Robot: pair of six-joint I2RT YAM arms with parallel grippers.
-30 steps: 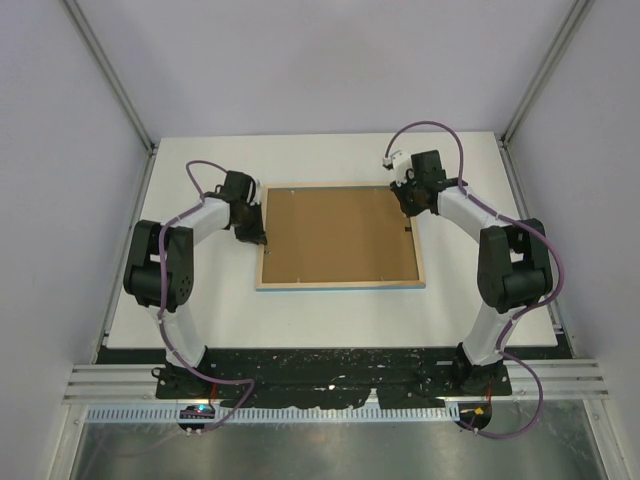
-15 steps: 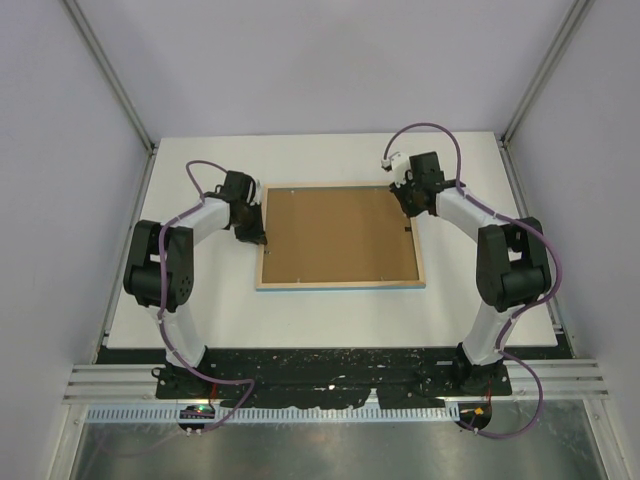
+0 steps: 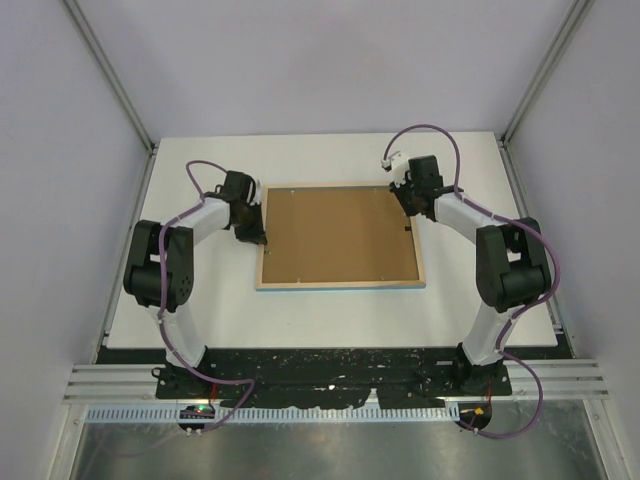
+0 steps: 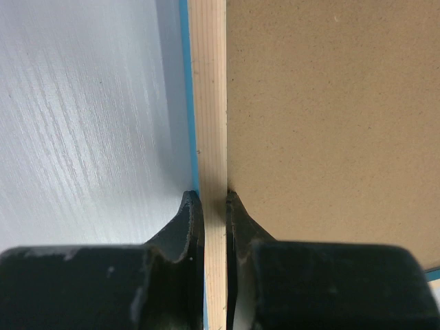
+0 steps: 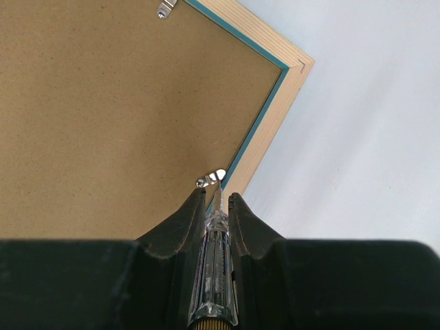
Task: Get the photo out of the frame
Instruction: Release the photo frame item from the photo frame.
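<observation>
The frame [image 3: 340, 284] lies face down on the worktop [image 3: 330, 320], with its pale wood back and the brown backing board [image 3: 338, 235] turned up, which puts the retaining tabs within reach. The left end effector [image 4: 213, 199] is closed narrow on the frame's side rail, one finger on the outer blue edge and the other on the inner lip against the board. I judge this to be a steadying hold, so the frame does not skid while the other arm levers. The right end effector [image 5: 217, 199] is clamped on a clear-handled screwdriver [image 5: 214, 275]. The blade sticks out just ahead of its fingertips and sits on a small metal tab [image 5: 210, 180] at the rail's inner edge, near the frame's corner. A second tab [image 5: 163, 8] sits further ahead, by the adjoining rail. The photo cannot be seen: it presumably lies under the board, below both end effectors, trapped until the tabs are turned aside
</observation>
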